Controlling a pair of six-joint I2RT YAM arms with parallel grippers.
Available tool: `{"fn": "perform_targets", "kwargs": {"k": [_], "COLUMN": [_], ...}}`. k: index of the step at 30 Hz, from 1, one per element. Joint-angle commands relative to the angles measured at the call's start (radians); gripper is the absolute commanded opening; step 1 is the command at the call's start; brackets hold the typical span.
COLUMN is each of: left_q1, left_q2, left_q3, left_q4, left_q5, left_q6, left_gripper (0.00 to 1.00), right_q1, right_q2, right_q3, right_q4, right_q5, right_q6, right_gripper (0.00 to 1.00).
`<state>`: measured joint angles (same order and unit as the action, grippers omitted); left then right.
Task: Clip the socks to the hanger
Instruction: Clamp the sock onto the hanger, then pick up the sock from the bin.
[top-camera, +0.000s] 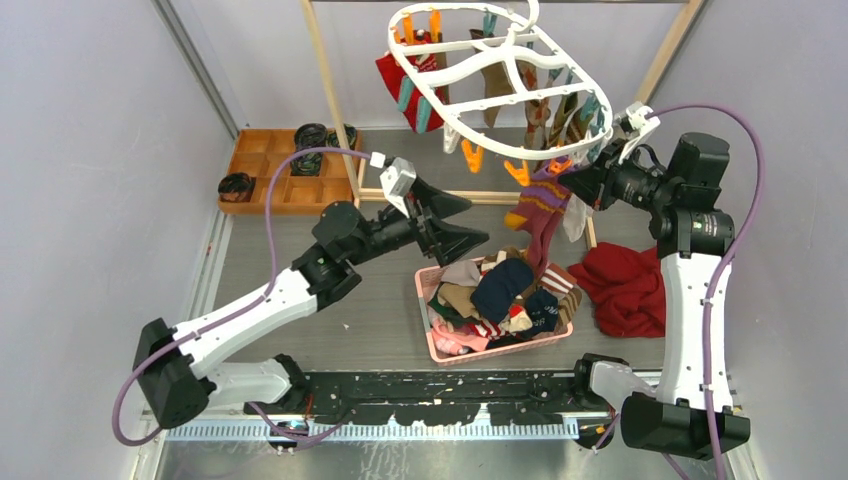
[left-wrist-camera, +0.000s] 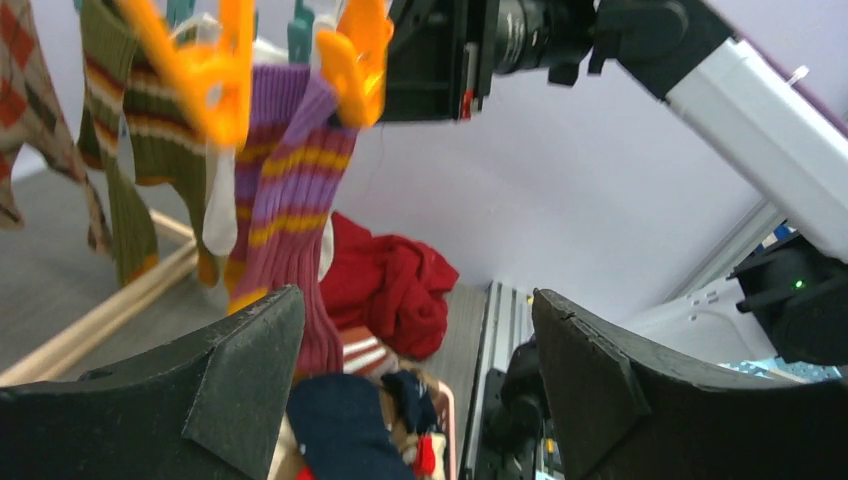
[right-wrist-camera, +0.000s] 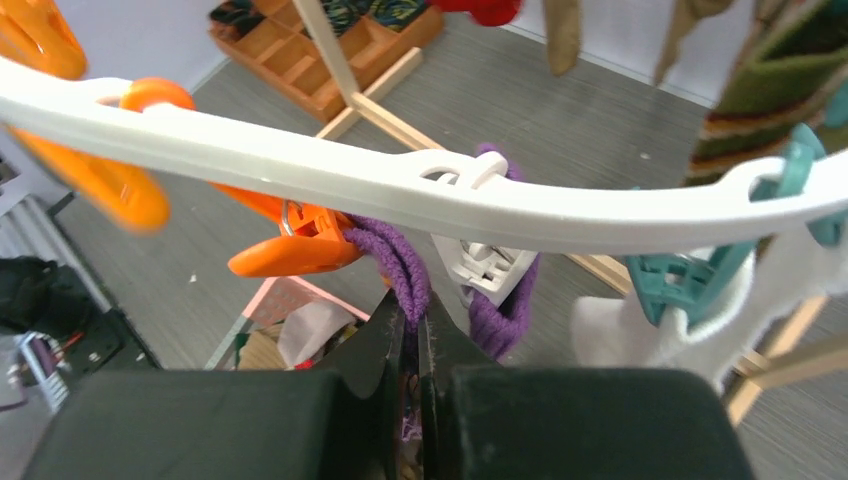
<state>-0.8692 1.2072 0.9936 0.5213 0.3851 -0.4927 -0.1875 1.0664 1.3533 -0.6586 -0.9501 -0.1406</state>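
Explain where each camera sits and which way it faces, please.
Top external: above and behind the arms, looking down; left arm, right arm, hanger and sock basket show.
Left wrist: on the left arm, looking across past its open left gripper at the purple striped sock.
Right wrist: on the right arm, facing the hanger's rim; right gripper shut on that sock.
Shared: both wrist views show that sock and orange pegs.

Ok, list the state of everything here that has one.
Left gripper: open, empty.
White oval plastic hanger: suspended, socks clipped on.
Purple striped knitted sock: hanging under its rim.
Right gripper: shut on the sock's cuff.
Pink plastic basket: full of socks.
Plain red cloth: crumpled.
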Motion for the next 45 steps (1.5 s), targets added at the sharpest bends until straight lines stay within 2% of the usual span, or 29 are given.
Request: {"fn": "perform_targets", "kwargs": {"k": [1,7,11,16,31,39,45], "left_q1": [0.001,0.001,0.002,0.002,0.002,0.002,0.002], "left_q2": [-0.115,-0.273,-0.397,-0.494,-0.631,-0.649,-0.653], "left_q3": [-0.075,-0.229,-0.342,-0.429,-0.524,-0.529,-0.538], "left_q4": [-0.117,-0.224,-0.244,-0.272,-0.363,-0.381,-0.379], "left_q5": [-0.041,-0.101,-0.161,-0.196,-0.238,-0.249,-0.256], "left_q6": [0.015,0.013,-0.018,-0.061,-0.127,-0.125,-0.126], "left_gripper": [0.85,0.87,0.92,0.94,0.94,0.95,0.95], "right_q1": [-0.01,-0.016,-0.017,-0.018,-0.018,-0.017,-0.018], "right_q2": [-0.026,-0.055,-0.064,-0.041,0.036,0.087,0.095], "right_q3": [0.005,-0.041,-0.06,-0.052,0.019,0.085,0.059], "right_q4": [0.048,0.157,0.21,0.25,0.285,0.301,0.318], "right_q5": [0.174,0.374,0.463,0.553,0.652,0.658,0.662], "right_q6": [0.021,0.079,0.105,0.119,0.062,0.059,0.026], "right_gripper": [0.1,0.15,0.18,0.2,0.22,0.23,0.25]}}
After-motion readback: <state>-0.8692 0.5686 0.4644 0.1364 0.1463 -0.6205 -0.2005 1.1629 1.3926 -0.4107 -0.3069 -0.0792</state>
